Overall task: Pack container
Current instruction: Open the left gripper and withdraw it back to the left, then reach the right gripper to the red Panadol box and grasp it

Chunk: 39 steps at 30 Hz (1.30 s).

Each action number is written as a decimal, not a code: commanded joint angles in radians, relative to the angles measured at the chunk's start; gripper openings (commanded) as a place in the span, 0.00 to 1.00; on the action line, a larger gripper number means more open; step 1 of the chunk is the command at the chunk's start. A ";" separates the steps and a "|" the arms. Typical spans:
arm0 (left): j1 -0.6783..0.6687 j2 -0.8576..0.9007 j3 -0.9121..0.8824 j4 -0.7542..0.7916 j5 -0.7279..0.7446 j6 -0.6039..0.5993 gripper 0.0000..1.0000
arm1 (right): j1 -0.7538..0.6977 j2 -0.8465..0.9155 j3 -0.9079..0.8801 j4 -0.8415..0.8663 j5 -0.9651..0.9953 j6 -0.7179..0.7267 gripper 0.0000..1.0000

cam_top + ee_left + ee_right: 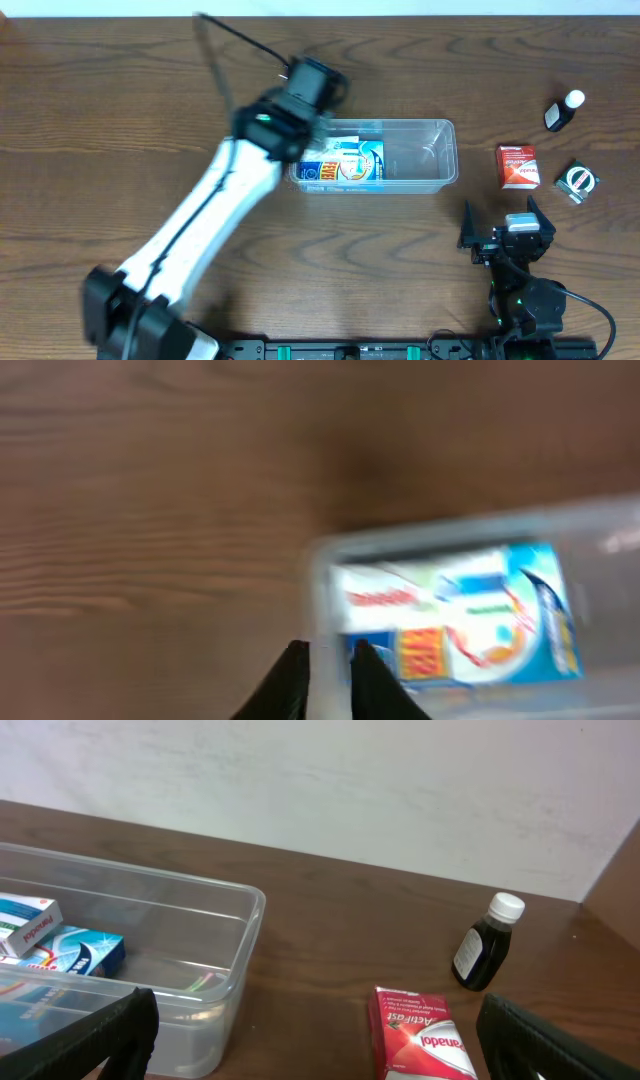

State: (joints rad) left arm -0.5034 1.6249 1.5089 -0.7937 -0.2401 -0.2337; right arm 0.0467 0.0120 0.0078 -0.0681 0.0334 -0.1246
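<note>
a: how does the left claw (328,660) stand?
b: its two dark fingers (372,672) are a narrow slit apart, with nothing pinched between them. the pale end rim of the container (450,532) shows at the tips. the view is blurred, so i cannot tell whether they touch it.
a: and the right claw (315,1045)?
b: spread wide, holding and touching nothing.
a: what about the surface and the room?
b: the surface (100,90) is dark brown wood grain. a pale wall (300,780) rises behind its far edge.
a: where is the container, and which way does it lie?
b: it lies ahead and to the left of the right claw, with one end under the left claw's tips. it sits upright, mouth up, and its long axis runs crosswise to the way the right claw faces. a blue-and-white box (345,165) lies flat in the end nearest the left claw.
a: anything near the right claw?
b: a red box (425,1040) lies just ahead of it. a dark bottle (482,948) with a white cap stands beyond that, a little to the right.
</note>
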 commanded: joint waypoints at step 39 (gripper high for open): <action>0.452 -0.050 0.018 -0.055 -0.042 -0.004 0.98 | -0.038 0.166 0.307 -0.072 -0.015 0.127 0.99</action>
State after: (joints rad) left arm -0.0540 1.5757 1.5173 -0.8459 -0.2695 -0.2382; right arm 0.0273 0.0990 0.1688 -0.1284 0.0120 -0.0391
